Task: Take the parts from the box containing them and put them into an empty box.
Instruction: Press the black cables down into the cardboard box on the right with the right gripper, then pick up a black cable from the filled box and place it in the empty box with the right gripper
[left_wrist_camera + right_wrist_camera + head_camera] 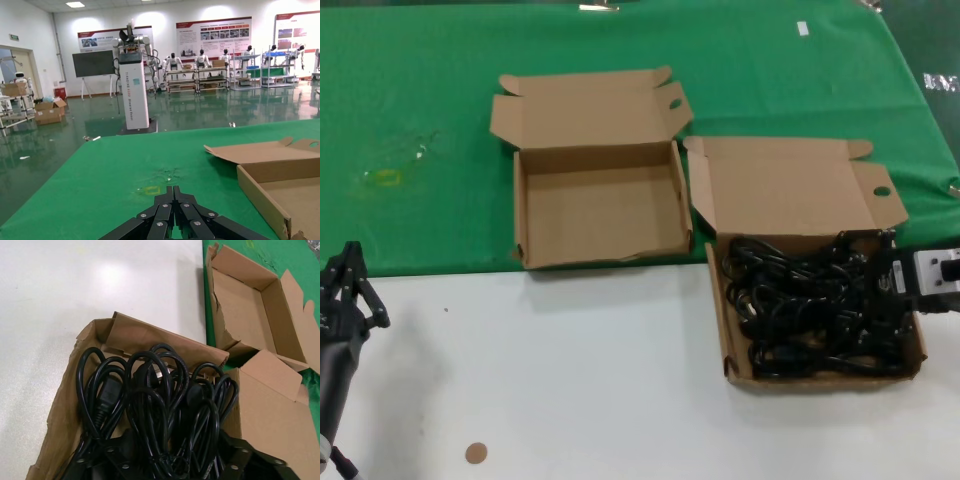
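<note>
Parts (815,305) tangled in full box (740,372), lower right; empty box (595,255) upper centre. Right gripper (880,285) sits on the pile, grip state unclear. Left gripper (345,290) closed, empty, lower left. Cords floppy, snag-prone (grab mid-coil). White table (570,380), green cloth (420,120), showroom hall.

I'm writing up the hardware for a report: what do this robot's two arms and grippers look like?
The left gripper is matte black, built of slim riveted link bars tapering together, on a dark cylindrical forearm. The right gripper is also black linkage with small silver rivets, behind it a boxy white and grey wrist block. No markings are legible.
</note>
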